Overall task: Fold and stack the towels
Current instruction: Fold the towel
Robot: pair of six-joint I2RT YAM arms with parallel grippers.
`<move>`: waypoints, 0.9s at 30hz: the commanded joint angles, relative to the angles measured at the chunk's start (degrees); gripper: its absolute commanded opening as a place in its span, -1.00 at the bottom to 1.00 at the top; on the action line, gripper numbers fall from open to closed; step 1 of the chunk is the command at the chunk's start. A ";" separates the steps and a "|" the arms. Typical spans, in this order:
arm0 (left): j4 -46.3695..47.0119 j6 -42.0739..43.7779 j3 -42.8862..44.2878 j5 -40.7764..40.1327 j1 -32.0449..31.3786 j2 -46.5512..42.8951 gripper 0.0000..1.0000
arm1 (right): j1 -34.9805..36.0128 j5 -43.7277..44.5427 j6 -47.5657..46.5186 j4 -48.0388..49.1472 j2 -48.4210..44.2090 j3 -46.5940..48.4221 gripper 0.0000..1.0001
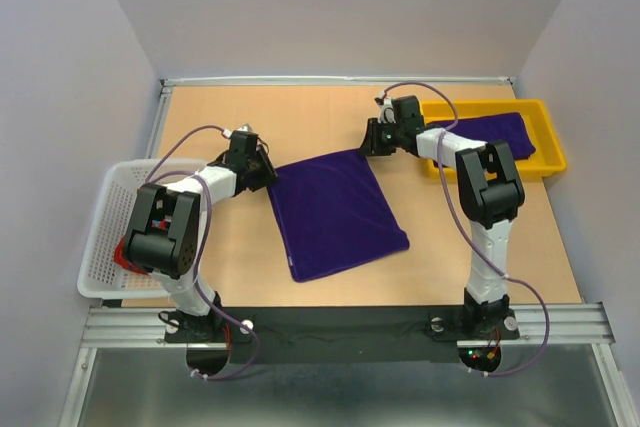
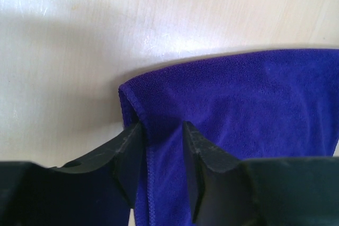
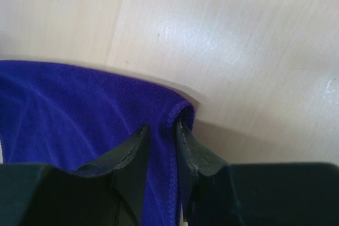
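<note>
Fingers of the left gripper (image 2: 161, 132) fill the lower edge of the left wrist view, pressed onto a hemmed corner of the flat purple towel (image 2: 238, 99). The cloth lies between the 2 open pads. The right gripper (image 3: 162, 129) appears likewise at the bottom of the right wrist view, closing on the opposite corner of that towel along its stitched edge.

Surface: the table (image 1: 450, 247) is a pale wood-tone board with a light sheen, framed by a metal rim. A slotted aluminium rail crosses the bottom of the top view, carrying both arm bases. Plain pale walls enclose the far side and both flanks.

Task item: the flat purple towel (image 1: 335, 212) lies at centre frame in the top view, a deep purple, roughly square sheet rotated slightly counterclockwise, smooth, with 1 shallow crease. The left gripper (image 1: 262, 169) is closing on its upper-left corner; the right gripper (image 1: 372, 137) is closing on its upper-right corner.

A second purple towel (image 1: 495, 132) lies loosely in the yellow tray (image 1: 550, 142) at upper right. The white mesh basket (image 1: 100, 247) sits at the left edge, partly behind the left arm.
</note>
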 commanded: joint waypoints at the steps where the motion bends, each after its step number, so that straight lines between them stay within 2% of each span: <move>1: 1.41 0.42 0.17 0.73 0.39 -0.10 -0.14 | -0.14 -1.66 0.24 2.42 0.63 1.94 -0.35; 11: 1.32 0.68 0.00 0.82 0.39 -0.01 -0.20 | -0.14 -2.01 0.59 2.60 1.69 1.86 -0.38; 13: 1.32 0.77 0.08 0.65 0.39 -0.10 -0.24 | -0.14 -1.92 0.59 2.60 1.60 2.03 -0.49; 17: 0.89 1.38 0.26 -0.84 0.39 -0.01 -0.40 | -0.14 -1.84 0.33 2.60 1.60 2.82 -0.62; 18: 0.62 1.73 0.78 -1.46 0.39 0.07 -0.52 | -0.14 -1.84 0.32 2.51 1.60 3.08 -0.67; 23: -1.31 2.97 1.49 -5.76 0.57 -0.45 -0.81 | -0.14 -0.96 0.15 2.51 1.77 4.05 -0.87; 25: -1.66 3.23 1.58 -7.00 0.66 -0.54 -0.98 | -0.14 -0.78 0.24 2.51 2.03 4.23 -0.94; 27: -2.10 3.50 1.75 -7.88 0.92 -0.45 -1.00 | -0.32 -0.17 0.41 2.60 1.95 4.23 -0.95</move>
